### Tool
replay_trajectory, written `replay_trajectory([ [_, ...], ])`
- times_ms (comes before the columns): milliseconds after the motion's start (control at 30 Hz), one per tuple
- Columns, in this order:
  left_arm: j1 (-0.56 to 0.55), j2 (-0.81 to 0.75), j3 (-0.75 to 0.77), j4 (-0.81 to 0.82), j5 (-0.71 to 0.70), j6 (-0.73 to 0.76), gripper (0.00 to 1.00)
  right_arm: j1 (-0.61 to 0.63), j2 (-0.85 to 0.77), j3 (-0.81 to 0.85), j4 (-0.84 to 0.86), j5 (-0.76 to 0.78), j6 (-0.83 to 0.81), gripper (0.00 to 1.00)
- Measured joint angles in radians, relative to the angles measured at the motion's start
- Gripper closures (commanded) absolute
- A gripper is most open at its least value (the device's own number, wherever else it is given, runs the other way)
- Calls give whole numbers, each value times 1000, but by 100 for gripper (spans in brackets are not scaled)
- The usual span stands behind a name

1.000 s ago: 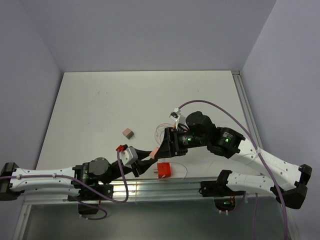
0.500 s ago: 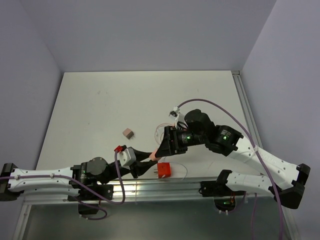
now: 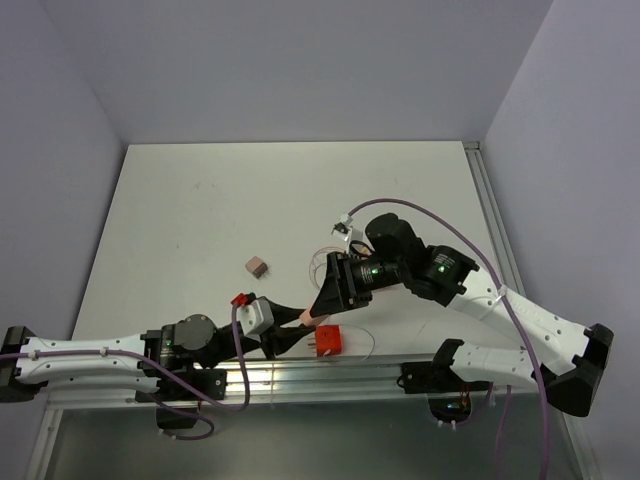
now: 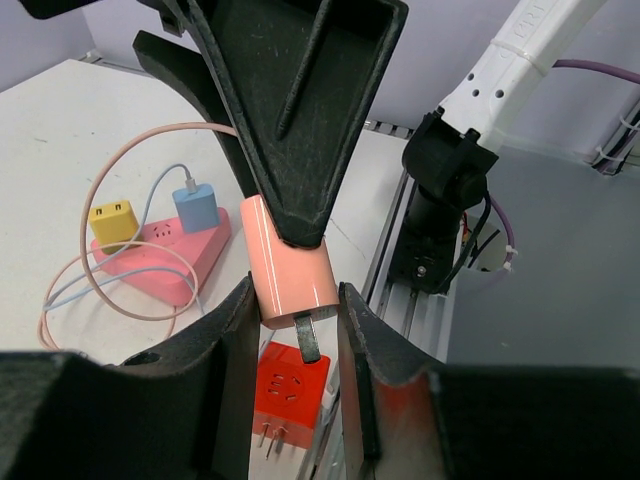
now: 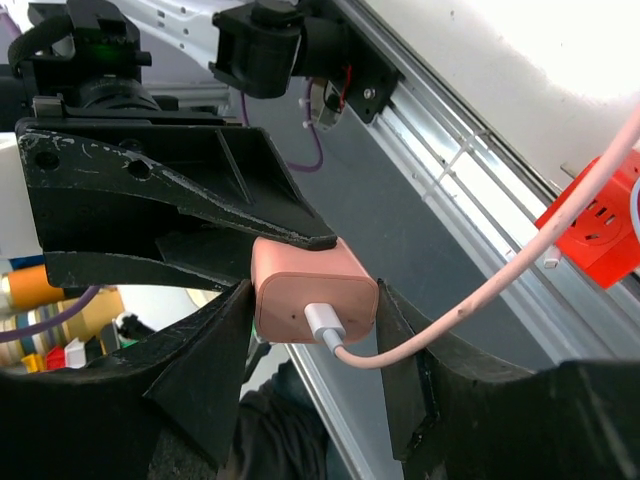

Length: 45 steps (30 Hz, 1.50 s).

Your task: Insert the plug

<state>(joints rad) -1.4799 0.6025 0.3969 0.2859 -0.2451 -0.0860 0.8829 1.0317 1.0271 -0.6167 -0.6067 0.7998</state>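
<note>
One pink plug (image 4: 290, 270) clamped between left fingers (image 4: 225, 350), right fingers (image 5: 200, 390)

From above and behind the arm bases we look down on the whole table (image 3: 250, 200), far enough back to take in both arms. The left wrist camera sits very close, looking out through the left gripper (image 4: 295, 290) towards the rail (image 4: 400, 290) at the table's near edge. The right wrist camera, equally close behind the right gripper (image 5: 312, 295), seems to face the opposite way. All three views share the pink plug (image 3: 312, 316) and the red socket block (image 3: 327, 340).
</note>
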Motion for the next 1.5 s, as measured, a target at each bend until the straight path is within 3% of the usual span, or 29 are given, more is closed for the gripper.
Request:
replay_trajectory([
  [200, 0, -3, 2, -19, 17, 0, 99, -9, 13, -11, 5, -52, -2, 48],
  [333, 0, -3, 2, -36, 23, 1, 99, -18, 21, -33, 23, -89, 2, 66],
  [400, -1, -3, 2, -45, 24, 0, 100, -19, 24, -38, 26, -98, 3, 82],
  [433, -1, -4, 2, -46, 24, 0, 99, -20, 26, -38, 26, -100, 2, 100],
  [467, -1, -4, 2, -47, 24, 0, 99, -20, 27, -39, 26, -101, 2, 100],
  [500, -1, -4, 2, -47, 23, 0, 92, -20, 27, -38, 27, -101, 1, 100],
  [533, -1, -4, 2, -48, 18, -5, 68, -20, 27, -38, 26, -100, -1, 100],
  [600, -2, -5, 2, -52, -1, -10, 51, -20, 27, -38, 28, -83, -7, 100],
  [633, -2, -5, 2, -53, -11, -14, 10, -20, 27, -38, 30, -77, -11, 100],
  [667, -2, -7, 2, -53, -30, -21, 2, -20, 28, -38, 30, -64, -14, 100],
  [800, -2, -55, 0, -67, -107, -73, 0, -24, 31, -25, -23, 54, -55, 100],
  [967, -2, -100, -44, -58, -222, -167, 0, -40, 62, 55, -176, 333, -126, 100],
  [1200, 0, 117, -149, -49, -308, -354, 3, -42, 121, 67, -280, 436, -166, 100],
  [1300, 0, 168, -159, -107, -349, -465, 11, -41, 145, 67, -301, 447, -159, 100],
  [1333, -1, 169, -157, -134, -378, -528, 24, -38, 151, 67, -307, 456, -151, 100],
  [1500, 0, 181, -104, -332, -480, -848, 46, 19, 182, 72, -339, 526, -78, 100],
])
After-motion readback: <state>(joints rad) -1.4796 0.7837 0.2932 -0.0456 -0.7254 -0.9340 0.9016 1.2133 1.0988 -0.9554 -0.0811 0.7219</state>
